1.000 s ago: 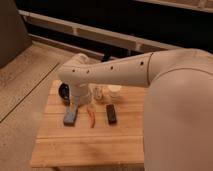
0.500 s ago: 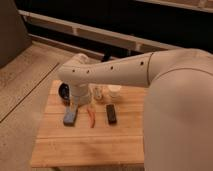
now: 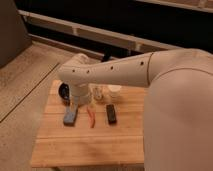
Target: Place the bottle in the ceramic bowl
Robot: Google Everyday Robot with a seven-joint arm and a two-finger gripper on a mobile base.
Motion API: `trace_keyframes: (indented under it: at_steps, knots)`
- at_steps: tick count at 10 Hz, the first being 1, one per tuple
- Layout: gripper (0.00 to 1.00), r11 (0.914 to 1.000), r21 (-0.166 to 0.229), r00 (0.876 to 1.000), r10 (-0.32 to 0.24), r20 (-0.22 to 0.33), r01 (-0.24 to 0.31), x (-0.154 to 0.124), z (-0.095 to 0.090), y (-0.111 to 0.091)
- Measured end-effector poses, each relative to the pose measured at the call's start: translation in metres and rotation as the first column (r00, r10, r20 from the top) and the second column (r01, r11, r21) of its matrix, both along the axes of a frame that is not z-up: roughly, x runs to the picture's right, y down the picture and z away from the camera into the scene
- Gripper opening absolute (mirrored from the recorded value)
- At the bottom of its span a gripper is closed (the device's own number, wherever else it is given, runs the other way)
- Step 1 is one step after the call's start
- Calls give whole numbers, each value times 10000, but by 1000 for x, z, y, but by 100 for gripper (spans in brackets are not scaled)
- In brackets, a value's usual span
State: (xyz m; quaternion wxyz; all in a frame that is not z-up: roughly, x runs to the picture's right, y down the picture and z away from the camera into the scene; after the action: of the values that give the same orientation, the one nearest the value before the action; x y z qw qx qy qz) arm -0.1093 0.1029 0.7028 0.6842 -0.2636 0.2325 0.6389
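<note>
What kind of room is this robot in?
Probably a lab or office test area: a small wooden table on a speckled floor, with pale rails behind. The gripper hangs low over the table, beside the dark bowl.

Pale wooden tabletop (image 3: 100, 145) with plank stripes. The white tool (image 3: 77, 102) hangs at its ten o'clock, beside the glossy black ceramic bowl (image 3: 63, 91). The bottle (image 3: 98, 92) is pale and translucent, the cup (image 3: 114, 91) white. There is a grey-blue block (image 3: 70, 115), an orange-red strip (image 3: 91, 117) and a black slab (image 3: 111, 113). The floor (image 3: 25, 80) is speckled beige.
</note>
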Motion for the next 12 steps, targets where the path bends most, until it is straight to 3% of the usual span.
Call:
trace_keyframes:
  at_steps: [1,2,5,6,8,12]
  knots:
    - [65,10000,54,10000,49,-22,-49,0,0,-3]
    - [65,9993,358,9999,128,-92,-124,-1,6,-13]
    - [65,9857,1684,9996,63,-261,-18,3,48,-70]
    - [65,9830,1837,9997,14,-242,31,9,60,-82]
    - [65,9851,1714,9998,147,-154,-119,32,86,-93]
    - [65,9918,1255,9978,326,-570,-252,86,114,-110]
